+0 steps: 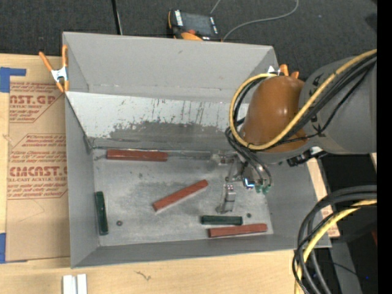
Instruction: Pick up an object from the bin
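My gripper (228,206) hangs low over the right part of the bin floor, its thin metal fingers pointing down with nothing between them. Just below its tips lies a short dark green bar (221,220), and directly under that a reddish-brown bar (237,229) near the bin's front right corner. To the left of the gripper a longer reddish-brown bar (180,196) lies slanted in the middle of the floor.
Another reddish-brown bar (136,155) lies along the back wall at the left. A dark green bar (100,212) rests against the left wall near the front. The arm with its orange cover and cables fills the right side above the bin.
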